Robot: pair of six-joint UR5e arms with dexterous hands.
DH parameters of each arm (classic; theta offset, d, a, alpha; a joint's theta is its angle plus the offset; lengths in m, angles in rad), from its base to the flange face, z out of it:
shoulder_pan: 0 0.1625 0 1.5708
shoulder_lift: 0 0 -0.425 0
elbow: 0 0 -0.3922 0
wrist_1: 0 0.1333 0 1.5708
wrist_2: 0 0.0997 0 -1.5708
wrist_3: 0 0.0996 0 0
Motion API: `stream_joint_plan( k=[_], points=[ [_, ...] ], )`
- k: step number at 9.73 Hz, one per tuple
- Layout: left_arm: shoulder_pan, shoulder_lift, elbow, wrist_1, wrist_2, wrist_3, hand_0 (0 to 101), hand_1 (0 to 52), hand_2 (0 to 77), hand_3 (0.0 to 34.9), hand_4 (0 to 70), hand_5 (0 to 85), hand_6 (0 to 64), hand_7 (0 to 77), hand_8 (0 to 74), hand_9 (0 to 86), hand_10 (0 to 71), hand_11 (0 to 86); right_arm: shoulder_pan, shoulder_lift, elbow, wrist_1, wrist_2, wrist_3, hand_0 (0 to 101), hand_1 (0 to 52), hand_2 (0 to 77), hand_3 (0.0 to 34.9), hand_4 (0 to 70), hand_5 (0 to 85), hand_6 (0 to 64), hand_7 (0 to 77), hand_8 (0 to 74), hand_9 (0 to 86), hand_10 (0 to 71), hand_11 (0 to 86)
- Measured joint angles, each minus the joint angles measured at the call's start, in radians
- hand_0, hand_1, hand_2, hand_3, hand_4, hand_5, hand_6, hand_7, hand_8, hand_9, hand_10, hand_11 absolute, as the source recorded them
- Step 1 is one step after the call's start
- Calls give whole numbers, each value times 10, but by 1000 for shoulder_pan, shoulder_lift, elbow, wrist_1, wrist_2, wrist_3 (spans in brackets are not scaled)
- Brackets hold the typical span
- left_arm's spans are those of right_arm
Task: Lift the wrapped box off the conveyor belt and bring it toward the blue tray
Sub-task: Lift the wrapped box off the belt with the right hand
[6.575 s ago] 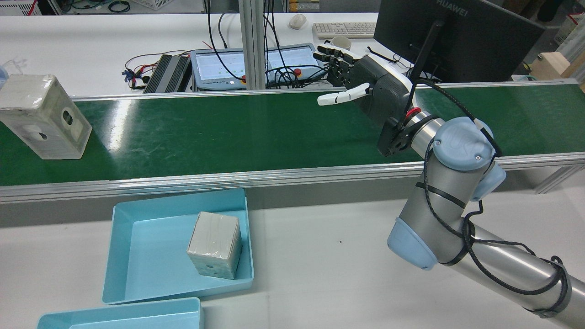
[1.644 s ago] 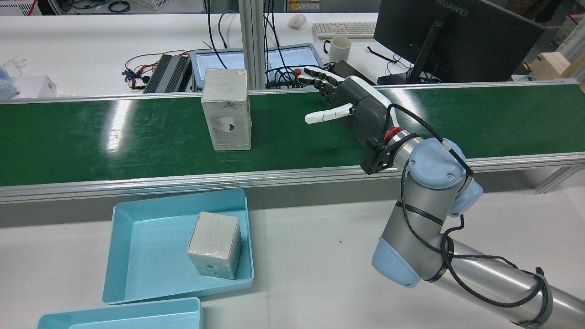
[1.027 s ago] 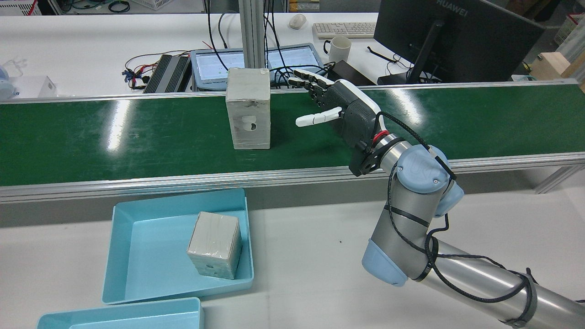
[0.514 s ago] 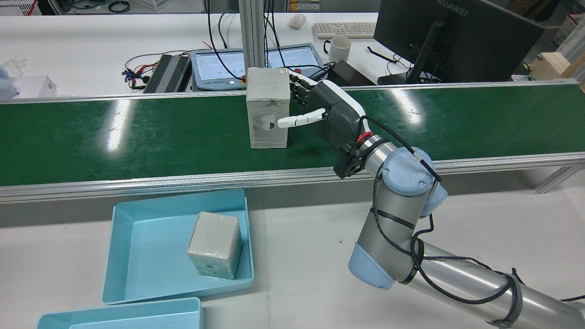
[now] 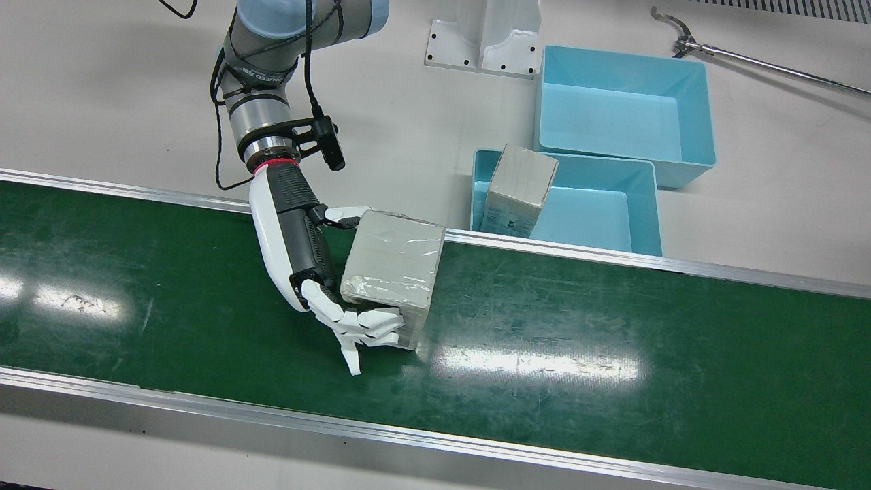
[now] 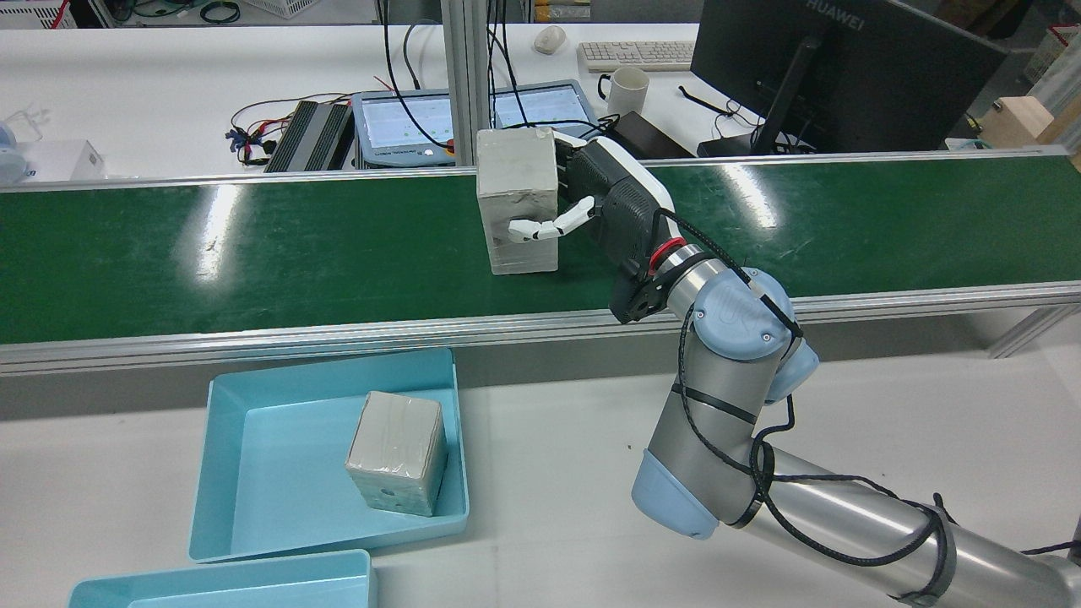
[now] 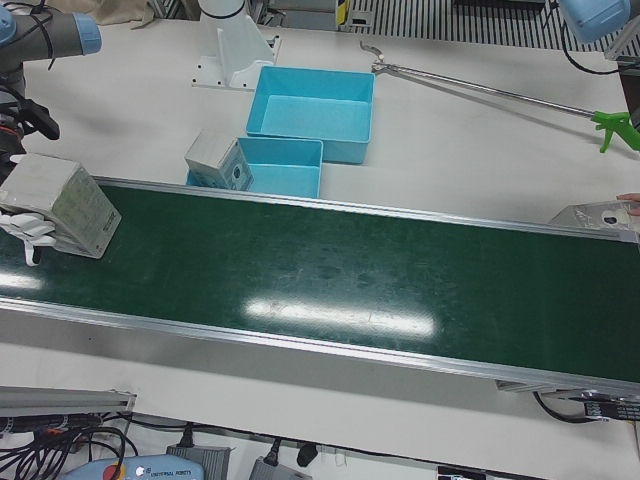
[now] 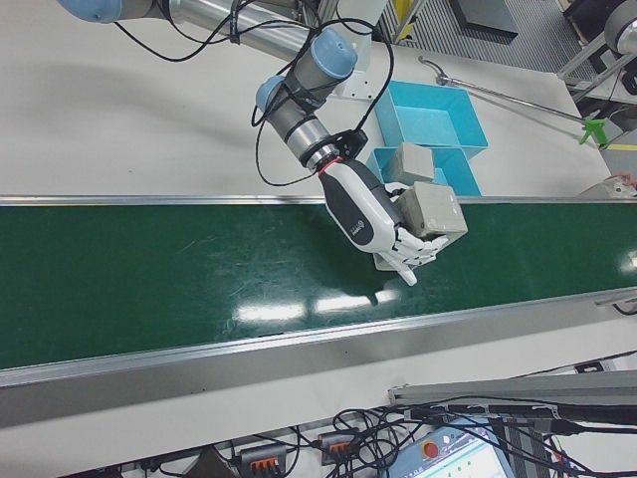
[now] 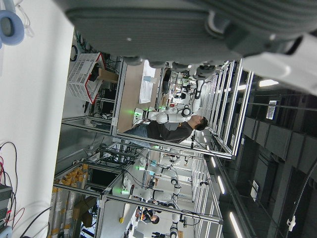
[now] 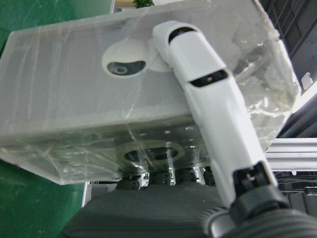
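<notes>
Closing the right hand (image 6: 610,203) on the wrapped box (image 6: 517,198). Half a second ago, reaching with the fingers spread and only just meeting its side; now clamping it, curling the fingers (image 5: 364,324) over the face turned away from the blue tray (image 6: 279,456) and pressing the thumb against the face turned toward that tray.

Having ridden along the conveyor belt (image 6: 253,253) from far out on the tray's other side, now standing beyond the tray's belt-side rim, just past its corner nearest the right arm. Seemingly resting on the belt or barely off it; not telling which.

Meaning, as a judgement: finishing the catch, with lifting and carrying back toward the tray remaining. Already holding a second box (image 6: 395,452) inside that tray, so needing the free floor beside it.

Not showing the left hand's fingers in any view, so not telling whether spread or clenched.
</notes>
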Motion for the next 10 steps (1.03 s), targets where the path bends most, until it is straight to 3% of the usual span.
stream_joint_plan(
  k=[1, 2, 3, 5, 6, 7, 9, 10],
  points=[
    [0, 0, 0, 0, 0, 0, 0, 0, 5, 0, 5, 11, 5, 5, 5, 5, 5, 5, 0, 2, 5, -27, 9, 0, 578, 180, 327, 0, 245, 409, 218, 387, 305, 338, 202, 16],
    [0, 0, 0, 0, 0, 0, 0, 0, 5, 0, 5, 11, 5, 5, 5, 5, 5, 5, 2, 1, 19, -45, 13, 0, 540, 147, 333, 1, 185, 518, 251, 425, 349, 376, 305, 120],
    [0, 0, 0, 0, 0, 0, 0, 0, 11, 0, 0, 11, 0, 5, 5, 5, 5, 5, 5, -1, 47, -63, 17, -1, 497, 115, 333, 0, 185, 518, 251, 425, 349, 376, 305, 120],
    [0, 0, 0, 0, 0, 0, 0, 0, 5, 0, 0, 11, 0, 5, 5, 0, 5, 5, 4, -3, 164, -140, 44, -6, 496, 115, 333, 0, 164, 660, 300, 524, 425, 458, 464, 289],
    [0, 0, 0, 0, 0, 0, 0, 0, 5, 0, 0, 11, 5, 5, 5, 5, 0, 5, -12, -2, 217, -171, 62, -20, 469, 115, 333, 0, 196, 709, 365, 644, 524, 584, 584, 404],
    [0, 0, 0, 0, 0, 0, 0, 0, 5, 0, 0, 11, 5, 5, 5, 5, 0, 5, -47, 2, 252, -187, 86, -48, 469, 115, 333, 0, 196, 709, 365, 644, 524, 584, 584, 404],
    [0, 0, 0, 0, 0, 0, 0, 0, 11, 0, 5, 11, 0, 5, 5, 0, 5, 5, -153, 27, 275, -194, 181, -133, 437, 115, 333, 0, 213, 704, 447, 709, 622, 698, 671, 589],
    [0, 0, 0, 0, 0, 0, 0, 0, 11, 0, 5, 11, 0, 5, 5, 0, 5, 5, -199, 56, 265, -182, 229, -196, 424, 38, 387, 0, 218, 704, 480, 709, 676, 709, 682, 720]
  ],
)
